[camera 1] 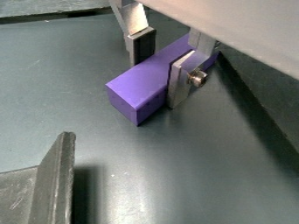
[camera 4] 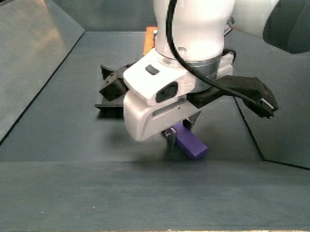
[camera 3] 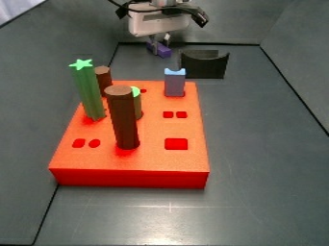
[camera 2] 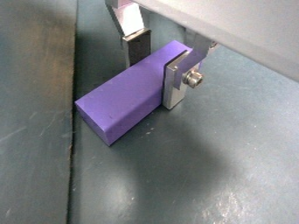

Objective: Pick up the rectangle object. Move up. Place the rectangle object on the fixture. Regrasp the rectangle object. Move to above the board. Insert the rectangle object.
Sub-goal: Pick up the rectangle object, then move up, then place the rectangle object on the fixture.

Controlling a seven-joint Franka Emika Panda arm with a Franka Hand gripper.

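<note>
The rectangle object (camera 1: 135, 87) is a smooth purple block lying low on the dark floor, seen in both wrist views (camera 2: 111, 109). My gripper (camera 1: 160, 77) straddles its far end. The silver plate with a screw presses one long side and the dark pad (camera 1: 142, 48) sits against the opposite side, so the jaws look shut on it (camera 2: 156, 77). In a side view the gripper (camera 3: 161, 40) is behind the red board (camera 3: 129, 154), left of the dark fixture (camera 3: 203, 64). The purple block (camera 4: 190, 147) pokes out under the gripper (camera 4: 179, 131).
On the board stand a brown peg (camera 3: 122, 117), a green star-topped peg (camera 3: 88, 88) and a light blue notched peg (camera 3: 174, 82). The dark fixture (camera 1: 41, 188) lies close to the purple block. Sloped walls (camera 4: 49, 63) enclose the floor.
</note>
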